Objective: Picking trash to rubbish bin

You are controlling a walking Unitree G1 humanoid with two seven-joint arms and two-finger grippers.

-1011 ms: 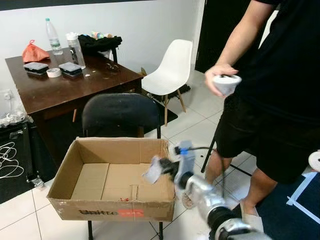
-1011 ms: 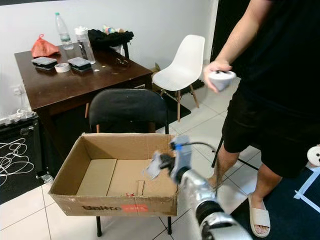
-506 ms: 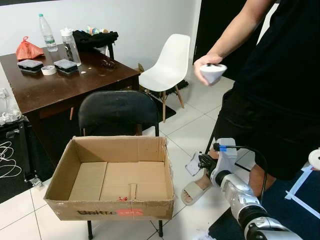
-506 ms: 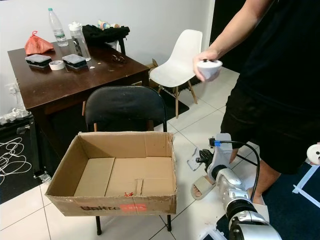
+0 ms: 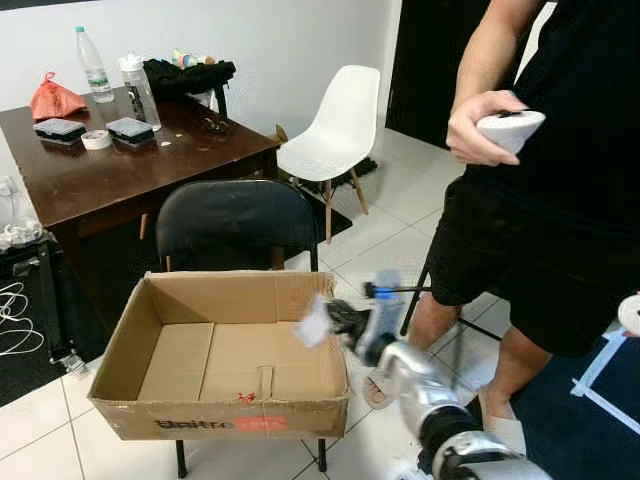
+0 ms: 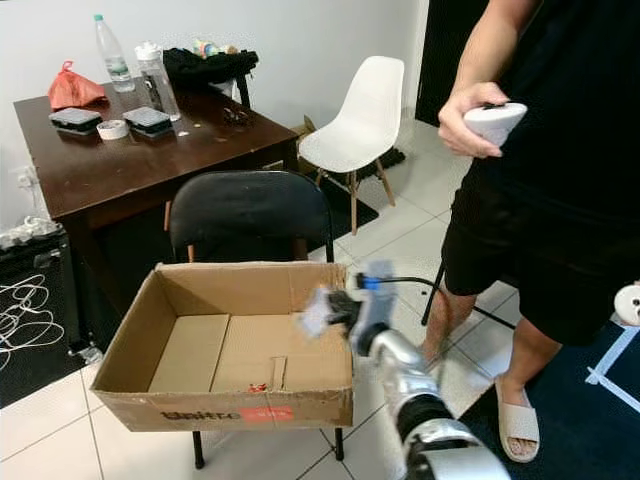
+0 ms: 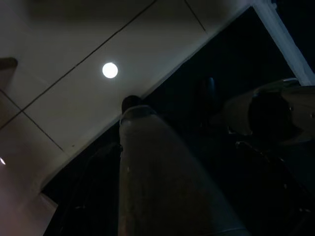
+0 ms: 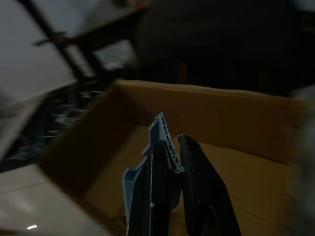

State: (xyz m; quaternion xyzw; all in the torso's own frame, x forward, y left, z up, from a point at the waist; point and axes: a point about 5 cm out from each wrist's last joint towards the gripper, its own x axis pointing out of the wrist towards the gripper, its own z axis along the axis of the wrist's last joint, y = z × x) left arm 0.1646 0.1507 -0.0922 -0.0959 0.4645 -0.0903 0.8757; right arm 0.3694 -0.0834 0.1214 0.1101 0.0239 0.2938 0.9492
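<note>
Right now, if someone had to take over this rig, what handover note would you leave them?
Right gripper: shut on a pale scrap of trash, held over the right edge of the open cardboard box, which sits on a black chair and serves as the bin.
Left gripper: arm hanging idle.
Box interior looks empty.
A person stands close on the right.
Done: trash picked up and carried to the box.
Left: release it inside.

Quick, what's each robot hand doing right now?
Right gripper: shut on a pale scrap of trash, over the cardboard box.
Left gripper: cannot be told; dark wrist view.
</note>
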